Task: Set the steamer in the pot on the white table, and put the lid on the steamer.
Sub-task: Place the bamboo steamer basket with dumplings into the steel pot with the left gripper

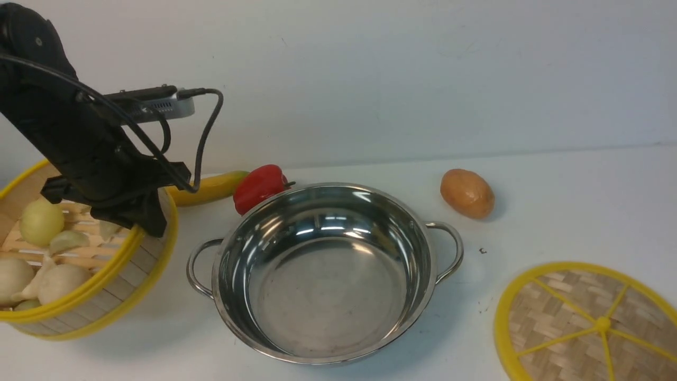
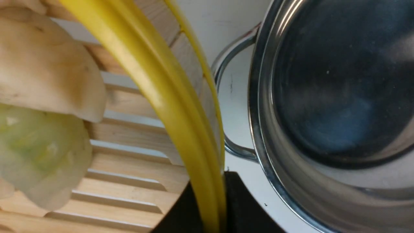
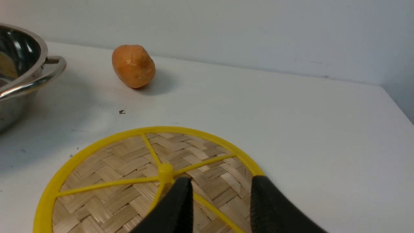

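Note:
The steamer (image 1: 79, 275), a yellow-rimmed bamboo basket with pale buns and dumplings on its slatted floor (image 2: 129, 174), hangs tilted over the left of the white table (image 1: 555, 201). My left gripper (image 1: 135, 222) is shut on the basket's rim nearest the pot; the left wrist view shows the yellow rim pinched between the black fingers (image 2: 245, 207). The pot (image 1: 328, 296) stands empty mid-table, its loop handle (image 2: 226, 97) just beside the basket. The lid (image 1: 587, 323) lies flat at the front right. On its near side, my right gripper (image 3: 223, 194) hangs part open and holds nothing.
A brown potato (image 1: 467, 193) lies behind the lid, right of the pot. A red pepper (image 1: 259, 186) and a yellow banana-shaped fruit (image 1: 211, 188) lie behind the pot's left side. A wall runs along the back. The table's right edge (image 3: 397, 106) is well away from the lid.

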